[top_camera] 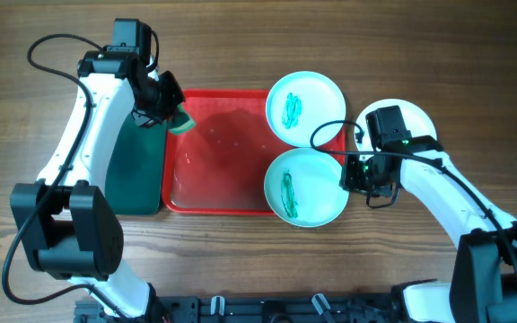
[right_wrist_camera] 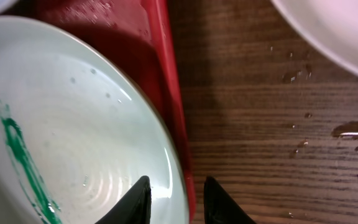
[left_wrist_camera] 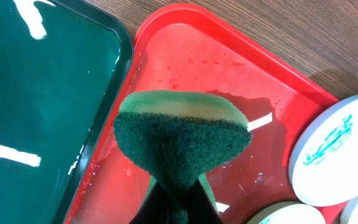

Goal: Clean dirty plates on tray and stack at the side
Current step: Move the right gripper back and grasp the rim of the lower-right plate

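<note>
On the wooden tabletop [top_camera: 240, 260], the red tray [top_camera: 218, 170] lies in the middle, wet and bare over its left part, with a green tray [top_camera: 137, 170] just beside it on the left.

The task looks to be at an early stage. Two plates sit at the red tray's right end, and both carry a green smear in the middle: the far aqua plate [top_camera: 317, 94] and the near aqua plate [top_camera: 317, 193], whose edge overhangs the tray's rim. Neither counts as clean. The white plate [top_camera: 417, 117] rests off the tray on the tabletop to the right. The part of it not hidden by the arm shows no smear, so it may be the first one finished. Nothing is stacked on it, and water drops [right_wrist_camera: 353, 129] dot the wood nearby. That would leave two plates to scrub and stack.

The sponge [top_camera: 180, 118], green scouring face up, hangs over the tray's far left corner, well apart from both smeared plates. The left pincer [top_camera: 162, 100] is clamped tight on it.

The right pincer [right_wrist_camera: 176, 202] stands narrowly apart. It straddles the near aqua plate's right rim, one finger over the plate's inner face and the other outside the tray's rim. I cannot tell whether the fingers press the plate yet. It looks placed to hold that plate.
</note>
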You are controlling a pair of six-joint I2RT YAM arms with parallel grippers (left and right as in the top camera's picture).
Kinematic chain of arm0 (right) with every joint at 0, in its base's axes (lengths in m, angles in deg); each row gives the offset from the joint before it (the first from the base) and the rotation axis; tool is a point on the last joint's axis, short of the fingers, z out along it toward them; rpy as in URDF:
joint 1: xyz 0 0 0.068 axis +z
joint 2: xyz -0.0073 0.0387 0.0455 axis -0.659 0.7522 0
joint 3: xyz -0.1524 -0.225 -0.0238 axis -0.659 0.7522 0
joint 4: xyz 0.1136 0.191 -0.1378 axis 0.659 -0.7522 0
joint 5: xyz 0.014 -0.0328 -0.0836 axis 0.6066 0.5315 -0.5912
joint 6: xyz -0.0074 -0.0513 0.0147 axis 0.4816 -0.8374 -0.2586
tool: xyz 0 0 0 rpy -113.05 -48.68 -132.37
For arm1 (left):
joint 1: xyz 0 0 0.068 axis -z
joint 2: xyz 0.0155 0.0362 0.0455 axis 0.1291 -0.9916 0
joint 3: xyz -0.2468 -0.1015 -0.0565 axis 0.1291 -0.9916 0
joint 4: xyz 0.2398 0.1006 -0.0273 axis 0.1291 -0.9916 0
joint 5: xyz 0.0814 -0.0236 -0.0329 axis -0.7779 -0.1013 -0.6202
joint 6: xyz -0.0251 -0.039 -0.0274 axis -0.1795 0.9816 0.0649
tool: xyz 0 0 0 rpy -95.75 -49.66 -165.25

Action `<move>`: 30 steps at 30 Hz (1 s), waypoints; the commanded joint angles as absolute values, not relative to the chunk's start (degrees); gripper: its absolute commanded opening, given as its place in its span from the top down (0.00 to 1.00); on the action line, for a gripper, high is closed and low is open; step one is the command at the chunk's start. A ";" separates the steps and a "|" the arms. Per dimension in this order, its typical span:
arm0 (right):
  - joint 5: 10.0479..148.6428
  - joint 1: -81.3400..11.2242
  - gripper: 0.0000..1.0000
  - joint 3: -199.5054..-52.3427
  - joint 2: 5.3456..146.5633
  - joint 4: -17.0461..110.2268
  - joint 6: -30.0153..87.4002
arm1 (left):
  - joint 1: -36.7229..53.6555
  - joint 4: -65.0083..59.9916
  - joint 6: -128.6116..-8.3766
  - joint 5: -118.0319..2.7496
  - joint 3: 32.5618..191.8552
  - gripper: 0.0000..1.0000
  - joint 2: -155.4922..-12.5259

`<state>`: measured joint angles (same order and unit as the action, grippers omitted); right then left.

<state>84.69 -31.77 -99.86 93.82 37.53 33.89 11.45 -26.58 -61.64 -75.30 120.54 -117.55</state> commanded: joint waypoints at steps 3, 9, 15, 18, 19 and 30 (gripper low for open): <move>83.79 -31.38 0.94 -98.79 94.22 38.43 34.51 | 11.71 -26.37 -62.73 -74.43 121.17 0.96 -117.05; 89.41 -31.31 0.96 -98.88 94.22 38.51 34.31 | 11.71 -26.37 -62.73 -74.43 121.17 0.96 -117.05; 91.09 -23.92 0.96 -104.27 94.22 35.19 38.64 | 11.71 -26.37 -62.73 -74.43 121.17 0.96 -117.05; 90.61 -18.11 0.96 -106.88 94.22 41.09 46.72 | 11.71 -26.37 -62.73 -74.43 121.17 0.96 -117.05; 89.83 -16.64 0.96 -106.92 94.22 43.28 49.26 | 11.71 -26.34 -62.73 -74.43 121.17 0.96 -117.05; 77.48 -5.06 0.96 -109.39 105.54 62.47 61.02 | 11.71 -26.17 -62.76 -74.45 121.17 0.96 -117.05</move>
